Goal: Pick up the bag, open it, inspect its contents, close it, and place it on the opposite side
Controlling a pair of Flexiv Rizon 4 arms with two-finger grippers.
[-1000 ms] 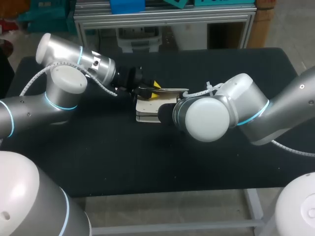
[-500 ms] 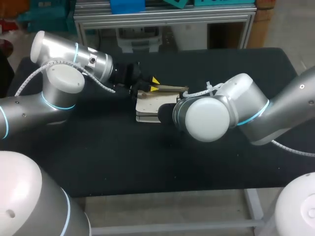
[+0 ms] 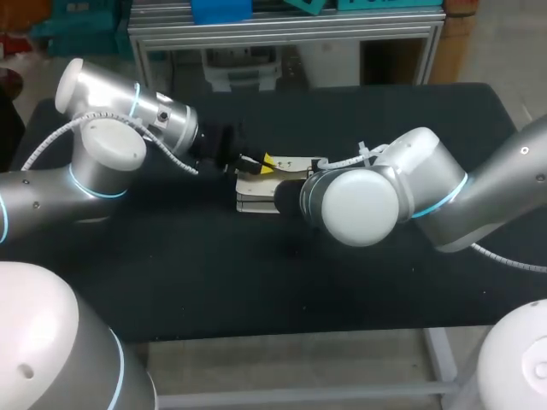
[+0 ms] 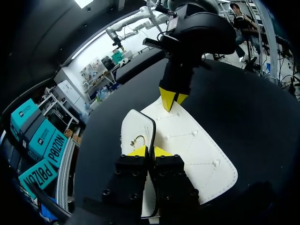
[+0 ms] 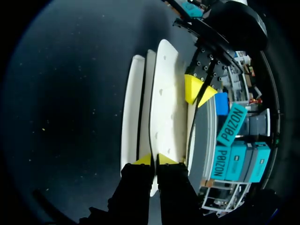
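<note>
The white bag [image 3: 259,190] is lying in the middle of the black table [image 3: 256,282], with the left gripper [image 4: 149,151] narrowly pinching its dark-edged flap and the right gripper [image 5: 153,159] clamping the opposite end.

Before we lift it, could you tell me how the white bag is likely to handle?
The white bag looks thin and flat, so it is probably light. One panel parts from the rest where my left hand pinches it, so it likely flexes rather than holding rigid. The smooth quilted surface may be slippery.

A white bag [image 3: 256,190] lies on the black tabletop [image 3: 256,282], near the middle, toward its far edge.
</note>
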